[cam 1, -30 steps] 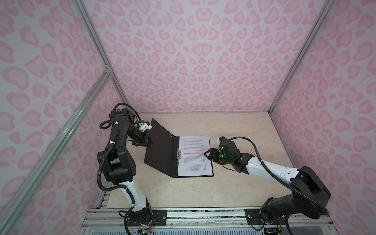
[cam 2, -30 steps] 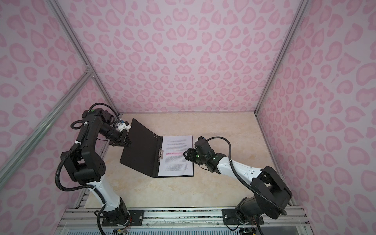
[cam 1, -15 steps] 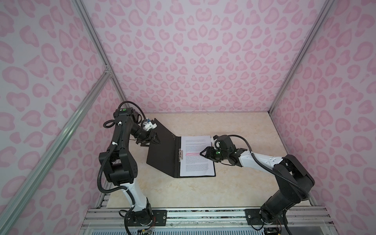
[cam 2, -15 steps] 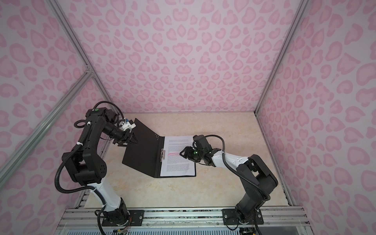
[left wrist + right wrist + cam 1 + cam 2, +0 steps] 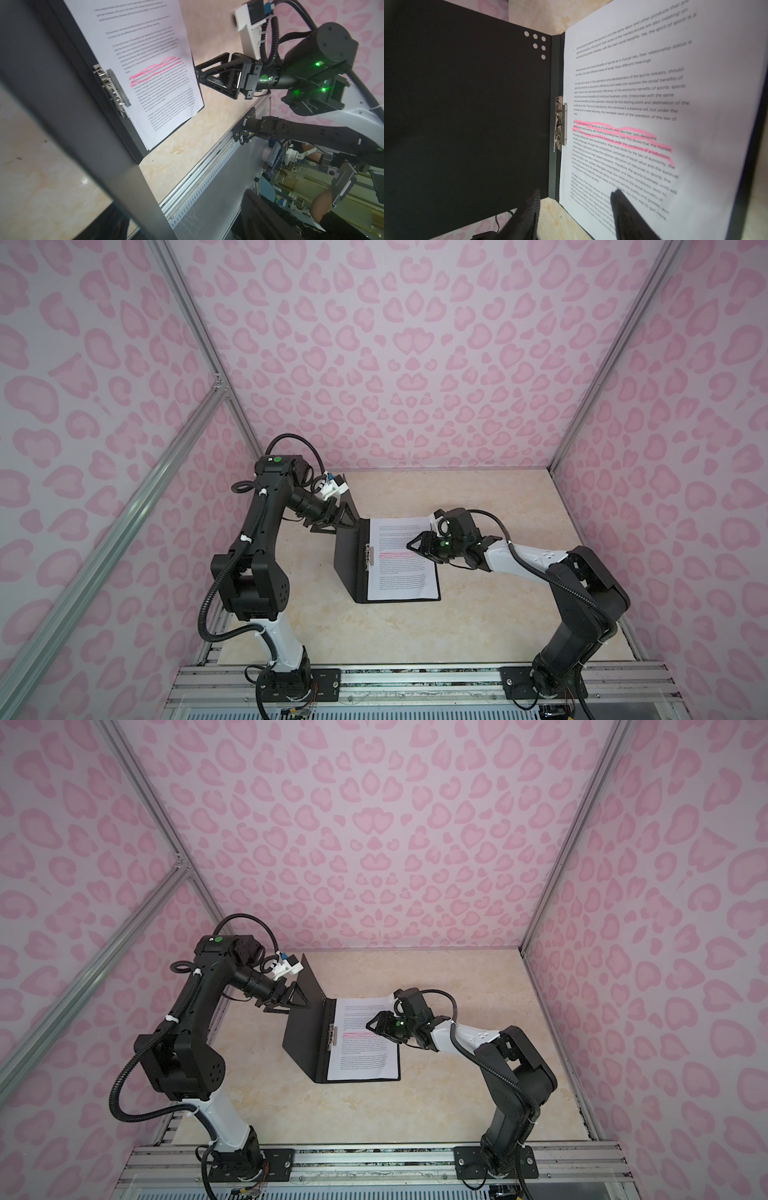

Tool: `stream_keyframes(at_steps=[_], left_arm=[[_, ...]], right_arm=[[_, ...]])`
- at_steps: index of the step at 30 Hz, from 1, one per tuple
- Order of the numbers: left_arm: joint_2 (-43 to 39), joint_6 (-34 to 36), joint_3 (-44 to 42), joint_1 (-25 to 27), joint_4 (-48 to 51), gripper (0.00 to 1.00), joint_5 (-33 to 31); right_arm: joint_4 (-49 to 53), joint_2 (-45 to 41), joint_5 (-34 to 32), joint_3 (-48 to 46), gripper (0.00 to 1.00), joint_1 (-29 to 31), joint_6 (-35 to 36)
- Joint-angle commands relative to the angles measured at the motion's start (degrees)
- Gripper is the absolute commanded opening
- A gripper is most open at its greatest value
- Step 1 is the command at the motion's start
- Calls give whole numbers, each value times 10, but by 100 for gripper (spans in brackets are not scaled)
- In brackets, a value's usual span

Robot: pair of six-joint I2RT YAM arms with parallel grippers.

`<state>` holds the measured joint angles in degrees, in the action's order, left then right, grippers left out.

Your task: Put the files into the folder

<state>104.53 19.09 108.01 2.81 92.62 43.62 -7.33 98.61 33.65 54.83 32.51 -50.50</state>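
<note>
Aluminium rail (image 5: 415, 674) is gleaming nearest us, pale marbled tabletop (image 5: 478, 635) stretching back behind it. Mid-table the folder (image 5: 349, 560) is lying open, black inside showing, its left cover tilting up, the files (image 5: 401, 576) resting on its right half beside the metal clip (image 5: 560, 124). Right gripper (image 5: 410, 544) is hovering over the page, jaws partway apart, clasping nothing. Left gripper (image 5: 345, 521) is moving wide-jawed at the raised cover's far edge. Pink-spotted walls (image 5: 395, 364) are boxing everything in
</note>
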Motion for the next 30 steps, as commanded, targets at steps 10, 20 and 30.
stream_keyframes(at_steps=[10,20,30], left_arm=[[51,38,75,108,16,97,149],[65,46,135,117,15,99,142],[21,80,68,81,6,99,136]], right_arm=[[-89,-35,71,-64,58,-41,-46],[-100,-63,96,-89,58,-66,-56],[-80,-85,104,-91,58,-76,-32]])
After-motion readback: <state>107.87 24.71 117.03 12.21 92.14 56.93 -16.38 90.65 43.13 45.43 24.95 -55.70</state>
